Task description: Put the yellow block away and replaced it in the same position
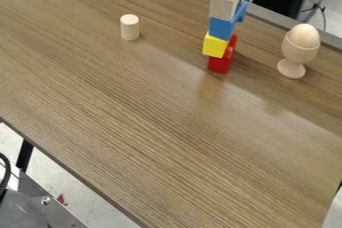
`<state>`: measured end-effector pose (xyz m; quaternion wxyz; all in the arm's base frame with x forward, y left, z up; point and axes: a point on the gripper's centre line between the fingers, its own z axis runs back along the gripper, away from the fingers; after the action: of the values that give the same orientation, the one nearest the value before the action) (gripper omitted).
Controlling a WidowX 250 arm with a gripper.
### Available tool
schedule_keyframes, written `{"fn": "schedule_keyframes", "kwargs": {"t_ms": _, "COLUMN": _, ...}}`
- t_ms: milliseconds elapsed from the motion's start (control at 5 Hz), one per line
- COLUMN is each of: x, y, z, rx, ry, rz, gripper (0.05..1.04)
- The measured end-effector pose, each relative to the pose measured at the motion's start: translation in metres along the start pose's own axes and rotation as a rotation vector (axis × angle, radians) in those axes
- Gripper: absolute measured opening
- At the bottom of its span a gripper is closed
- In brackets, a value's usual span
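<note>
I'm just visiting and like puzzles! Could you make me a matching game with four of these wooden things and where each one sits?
1. Small cylinder
2. Egg
3. Red block
4. Blue block

A. Lowest in the stack
B. Directly under the plain wooden block
C. In the cup
D. Standing alone on the table

Pairs: 1-D, 2-C, 3-A, 4-B

Block stack (pixel 222 28) — between cylinder (pixel 129 27) and eggcup (pixel 296 53)
</note>
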<state>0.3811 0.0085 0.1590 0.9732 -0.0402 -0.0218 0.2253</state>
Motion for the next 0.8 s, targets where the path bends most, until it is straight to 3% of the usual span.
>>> {"fn": "schedule_keyframes", "kwargs": {"t_ms": 200, "x": -0.0013, "y": 0.0018, "z": -0.0156, "rx": 0.018, "ry": 0.041, "rz": 0.005, "gripper": 0.69}}
{"fn": "schedule_keyframes", "kwargs": {"t_ms": 400, "x": 0.0043, "y": 0.0001, "z": -0.0177, "rx": 0.007, "ry": 0.008, "rz": 0.015, "gripper": 0.597}}
{"fn": "schedule_keyframes", "kwargs": {"t_ms": 800, "x": 0.0057, "y": 0.0032, "z": -0.0173, "rx": 0.02, "ry": -0.016, "rz": 0.027, "gripper": 0.596}}
